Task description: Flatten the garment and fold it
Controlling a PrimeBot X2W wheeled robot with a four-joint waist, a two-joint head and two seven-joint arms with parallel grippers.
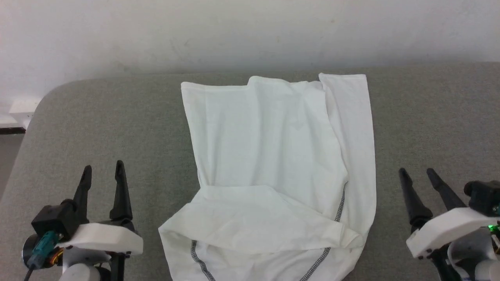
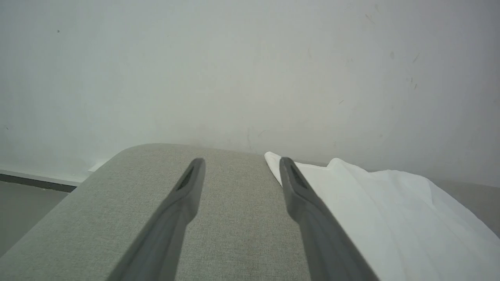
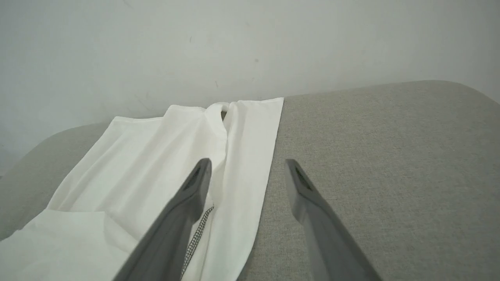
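Grey fabric counter [image 1: 97, 117] under a pale wall [image 1: 250, 31] bears the garment [image 1: 269, 156] rumpled at its middle, between the empty, wide-open left pincer [image 1: 103, 166] and right pincer [image 1: 416, 171]; thin, limp and light, it likely wants pinching at hem corners.

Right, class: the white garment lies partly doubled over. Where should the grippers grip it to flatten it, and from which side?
Probably the folded-over flap across the near end of the garment: pinch its two outer corners, the left gripper coming from the left, the right gripper from the right. Both stand open beside it, and those corners lie at the cloth's edges.
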